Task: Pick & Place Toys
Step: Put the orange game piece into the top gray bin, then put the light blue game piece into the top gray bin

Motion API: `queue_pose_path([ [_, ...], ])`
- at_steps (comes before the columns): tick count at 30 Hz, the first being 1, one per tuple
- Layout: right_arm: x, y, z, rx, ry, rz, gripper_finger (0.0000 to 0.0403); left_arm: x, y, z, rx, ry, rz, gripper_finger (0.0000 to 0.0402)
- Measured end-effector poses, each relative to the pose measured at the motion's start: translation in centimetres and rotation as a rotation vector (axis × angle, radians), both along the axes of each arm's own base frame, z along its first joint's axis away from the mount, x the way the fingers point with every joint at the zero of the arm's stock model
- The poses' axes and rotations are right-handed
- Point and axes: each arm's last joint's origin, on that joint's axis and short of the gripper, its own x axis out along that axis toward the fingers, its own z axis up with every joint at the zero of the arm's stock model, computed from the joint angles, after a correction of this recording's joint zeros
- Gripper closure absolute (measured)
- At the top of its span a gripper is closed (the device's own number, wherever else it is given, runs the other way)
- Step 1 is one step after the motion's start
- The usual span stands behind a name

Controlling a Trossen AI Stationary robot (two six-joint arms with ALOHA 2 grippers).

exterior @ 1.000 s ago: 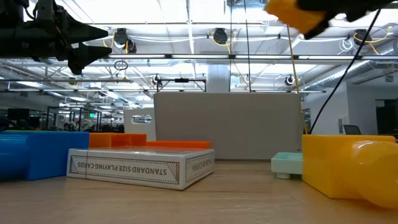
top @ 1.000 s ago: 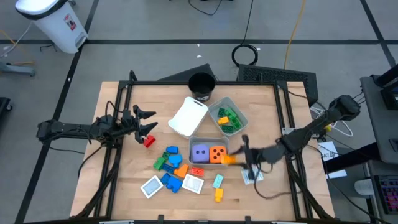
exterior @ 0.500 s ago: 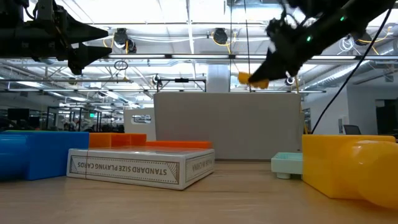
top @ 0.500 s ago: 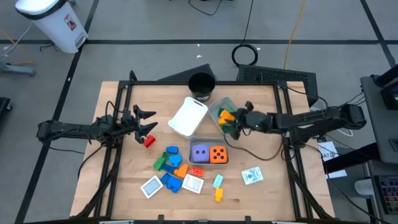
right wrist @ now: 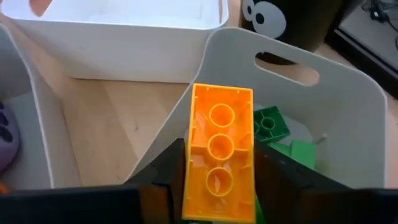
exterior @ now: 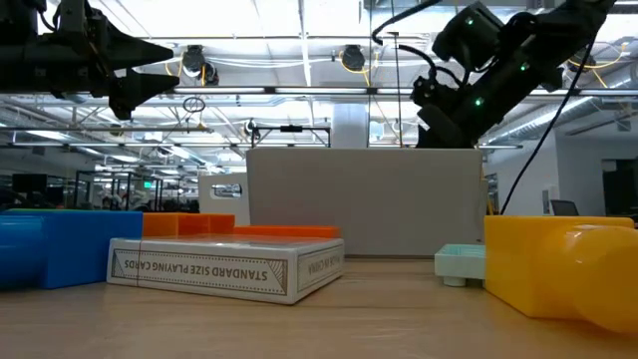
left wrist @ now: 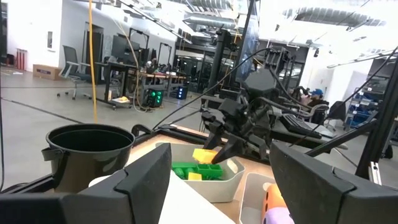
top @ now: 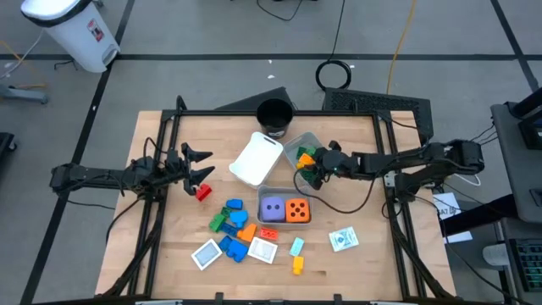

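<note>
My right pincer (right wrist: 217,186) grips the orange block's (right wrist: 219,149) sides, and the purple die (right wrist: 6,134) is cut off at the frame's edge.

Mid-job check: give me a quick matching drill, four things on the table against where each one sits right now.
Things:
1. orange block
2. purple die
3. red block
4. black cup

Places:
A. in the tray beside the orange die
B. at the table's far edge
C. between the right gripper's fingers, above the tray of green blocks
D. on the table by the left gripper

Pairs: 1-C, 2-A, 3-D, 4-B
</note>
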Motion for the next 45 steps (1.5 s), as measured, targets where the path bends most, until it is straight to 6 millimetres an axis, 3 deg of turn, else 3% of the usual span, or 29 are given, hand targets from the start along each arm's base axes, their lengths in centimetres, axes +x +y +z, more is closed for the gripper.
queue_pose_path([
  [5, 0.0, 0.4, 0.3, 0.008, -0.019, 0.006, 0.0227, 0.0, 0.0, 0.0, 0.000, 0.000, 0.000, 0.0124],
  [12, -0.6, 2.1, 2.4, 0.005, -0.109, 0.080, 0.0161, 0.0, 0.0, 0.0, 0.000, 0.000, 0.000, 0.0124],
  [19, -0.8, 6.3, 4.8, 0.148, -0.290, 0.447, 0.0136, 0.0, 0.0, 0.0, 0.000, 0.000, 0.000, 0.0123],
  [25, -0.6, 12.6, 4.9, 0.176, -0.401, 0.741, 0.0136, 0.0, 0.0, 0.0, 0.000, 0.000, 0.000, 0.0123],
  [31, -0.1, 17.6, 3.7, 0.193, -0.486, 0.917, 0.0142, 0.0, 0.0, 0.0, 0.000, 0.000, 0.000, 0.0123],
  [40, 3.8, 21.5, 3.7, 0.153, -0.104, 0.935, 0.0194, 0.0, 0.0, 0.0, 0.000, 0.000, 0.000, 0.0123],
  [45, 6.0, 22.3, 1.5, 0.026, 0.033, 0.882, 0.0240, 0.0, 0.0, 0.0, 0.000, 0.001, 0.000, 0.0123],
])
